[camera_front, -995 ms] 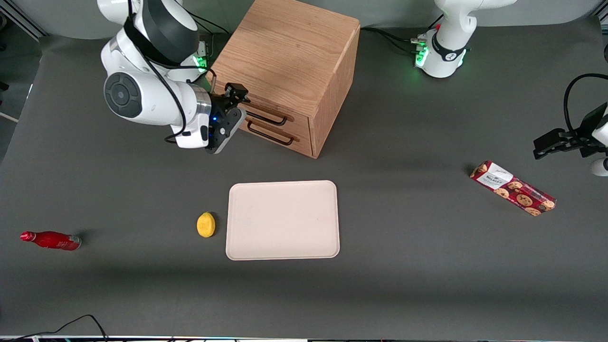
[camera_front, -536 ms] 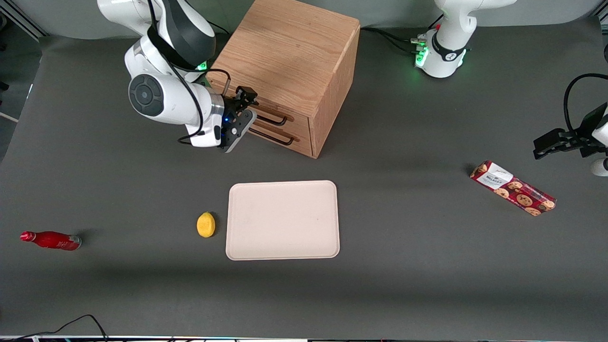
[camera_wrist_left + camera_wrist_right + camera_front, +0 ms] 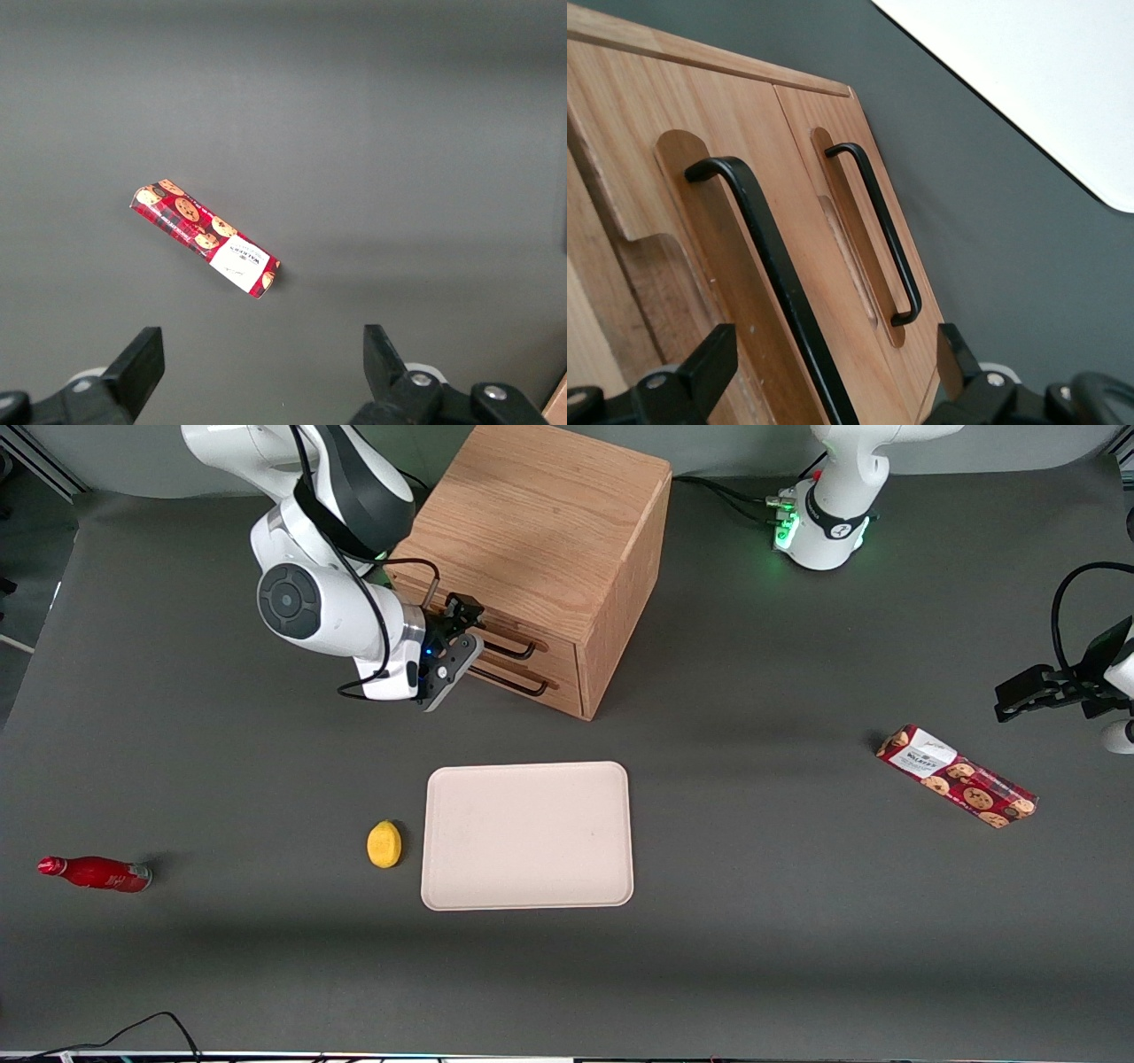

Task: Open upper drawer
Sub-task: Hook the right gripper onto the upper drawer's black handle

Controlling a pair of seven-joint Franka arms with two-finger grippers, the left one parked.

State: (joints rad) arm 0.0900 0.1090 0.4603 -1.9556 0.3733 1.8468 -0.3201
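The wooden cabinet (image 3: 540, 522) stands farther from the front camera than the tray. Its upper drawer (image 3: 551, 636) (image 3: 700, 266) sits flush in the front, with a thin black bar handle (image 3: 512, 647) (image 3: 766, 257). The bottom drawer (image 3: 560, 691) (image 3: 842, 221) lies below it with its own black handle (image 3: 516, 683) (image 3: 881, 230). My right gripper (image 3: 467, 625) (image 3: 833, 365) is open, right in front of the upper drawer at the working arm's end of its handle. In the right wrist view the bar runs between the two fingers (image 3: 709, 363), which do not touch it.
A beige tray (image 3: 527, 835) lies nearer the front camera than the cabinet, with a yellow lemon (image 3: 384, 843) beside it. A red bottle (image 3: 93, 873) lies toward the working arm's end. A red cookie box (image 3: 955, 776) (image 3: 205, 240) lies toward the parked arm's end.
The right arm has swung in toward the cabinet front, bringing the open gripper from just off the drawer fronts onto the upper drawer's handle. Both drawers have stayed still.
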